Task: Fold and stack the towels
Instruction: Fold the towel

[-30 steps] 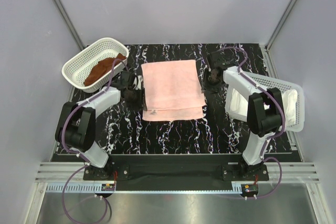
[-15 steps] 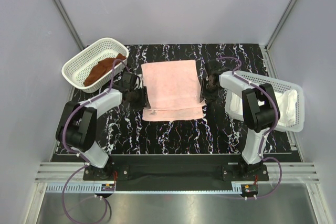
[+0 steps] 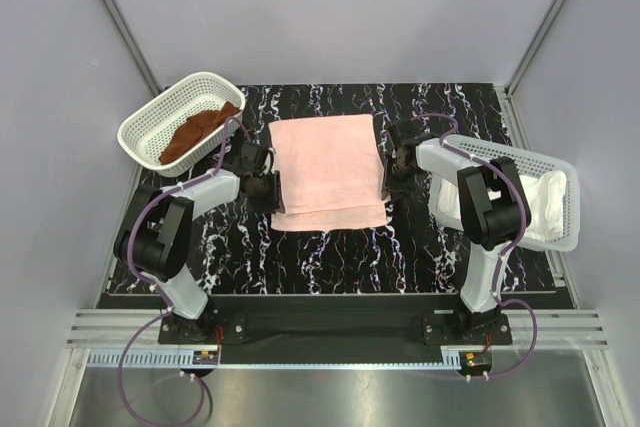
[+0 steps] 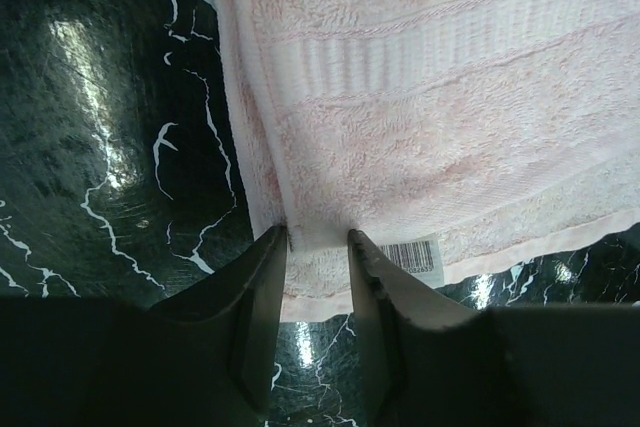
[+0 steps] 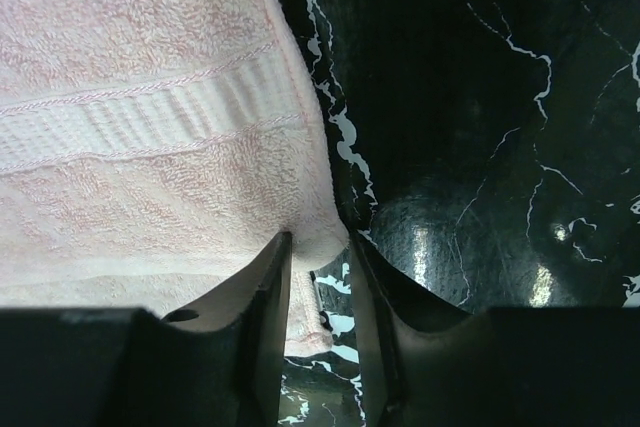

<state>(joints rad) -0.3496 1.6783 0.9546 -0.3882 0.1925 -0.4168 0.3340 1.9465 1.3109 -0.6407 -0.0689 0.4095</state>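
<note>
A pink towel (image 3: 328, 167), folded over with its lower layer showing along the near edge, lies flat in the middle of the black marble table (image 3: 330, 257). My left gripper (image 3: 270, 187) is at its near-left corner. In the left wrist view the jaws (image 4: 318, 242) are closing on the top layer of the towel (image 4: 430, 97), beside a barcode label (image 4: 410, 255). My right gripper (image 3: 390, 177) is at the near-right corner. In the right wrist view its jaws (image 5: 320, 247) are closing on the bulging corner of the towel (image 5: 130, 127).
A white basket (image 3: 150, 122) at the back left holds a crumpled brown towel (image 3: 200, 129). A second white basket (image 3: 540, 162) at the right edge holds a white towel (image 3: 555, 197). Grey walls enclose the table on three sides.
Both grippers have narrowed their jaws at the towel's near corners. The left barely moved and the right moved nearer. The towel's right edge has shifted slightly.
</note>
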